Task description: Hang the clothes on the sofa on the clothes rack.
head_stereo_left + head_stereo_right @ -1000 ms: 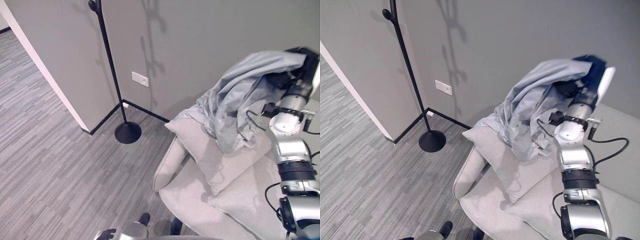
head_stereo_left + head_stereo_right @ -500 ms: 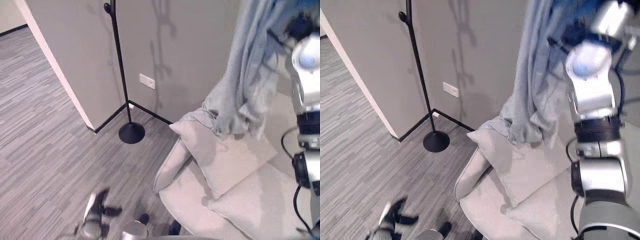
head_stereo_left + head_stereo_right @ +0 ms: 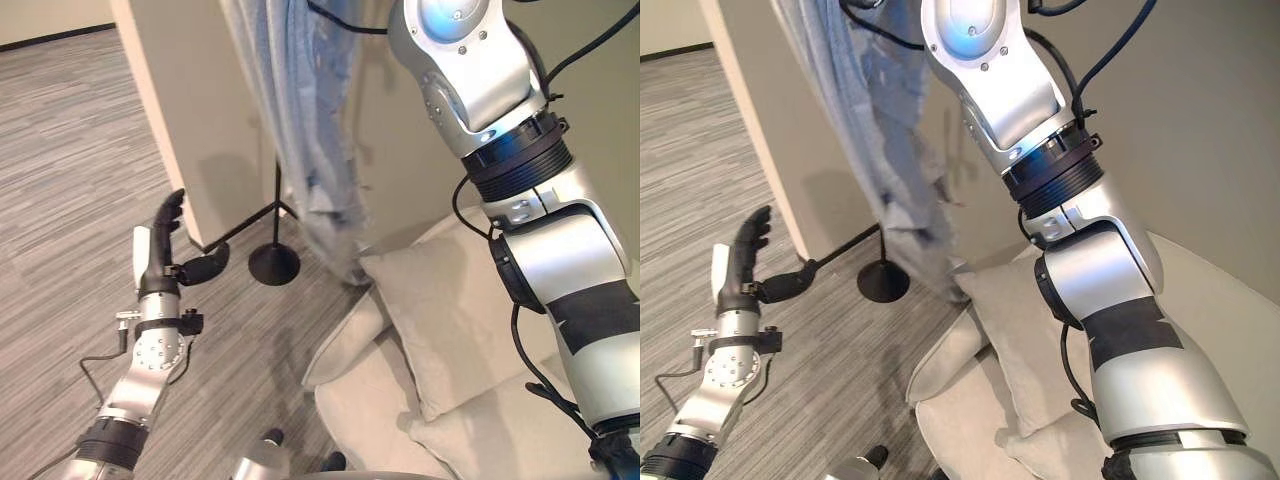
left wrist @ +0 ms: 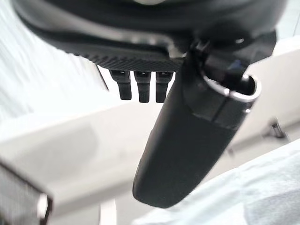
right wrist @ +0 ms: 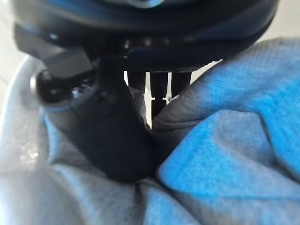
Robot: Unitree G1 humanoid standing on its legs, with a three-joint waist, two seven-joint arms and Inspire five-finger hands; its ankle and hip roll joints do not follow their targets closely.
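Right hand (image 5: 117,136) clamped on the blue-grey garment (image 3: 305,130): in the right wrist view, thumb pressed down into bunched cloth, fabric folded up against the fingers (image 5: 159,93) on the other side. Seen from the head, right arm raised high, running out past the top edge, with the garment hanging straight down from up there in a long loose drape. Lower hem dangling just beside the far left corner of the sofa cushion (image 3: 450,310), clear of the seat; whether touching the cushion, cannot tell. Cloth hanging in front of the corner of the grey wall (image 3: 190,110) and across the pole of the black clothes rack (image 3: 277,215). Round rack base (image 3: 274,264) standing on the striped grey floor (image 3: 70,200), near the wall corner and just beside the sofa arm (image 3: 345,340).

Left hand (image 3: 165,250) lifted at lower left, well apart from the garment, fingers straight and pointing up, thumb stuck out sideways toward the rack base, holding nothing. Same in the left wrist view: fingers (image 4: 140,86) straight in a row, thumb free beside them.

Pale grey sofa (image 3: 400,430) at lower right with the cushion propped on its seat.
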